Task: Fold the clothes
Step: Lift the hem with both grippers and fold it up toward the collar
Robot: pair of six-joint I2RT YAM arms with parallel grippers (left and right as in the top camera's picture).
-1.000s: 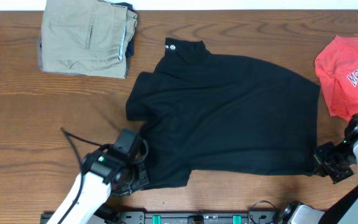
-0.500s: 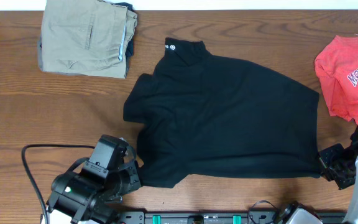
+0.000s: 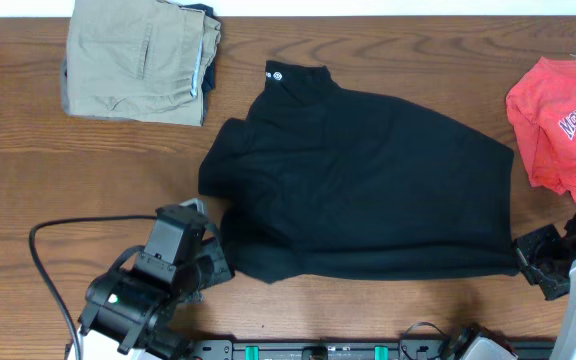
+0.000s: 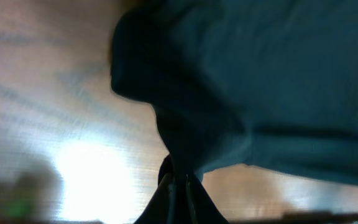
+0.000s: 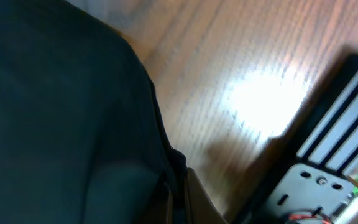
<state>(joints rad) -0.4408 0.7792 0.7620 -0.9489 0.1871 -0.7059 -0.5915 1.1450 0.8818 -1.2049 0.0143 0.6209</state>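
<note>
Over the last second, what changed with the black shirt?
Both claws kept their grip. The left claw moved the near-left corner of the black shirt away from the robot; the right claw pulled its corner slightly rightward. Khaki trousers and red T-shirt stayed put.

The shirt (image 3: 368, 190) hem now sits higher and seemingly tauter, as the left gripper (image 3: 224, 268) and right gripper (image 3: 521, 252) have drawn apart.
</note>
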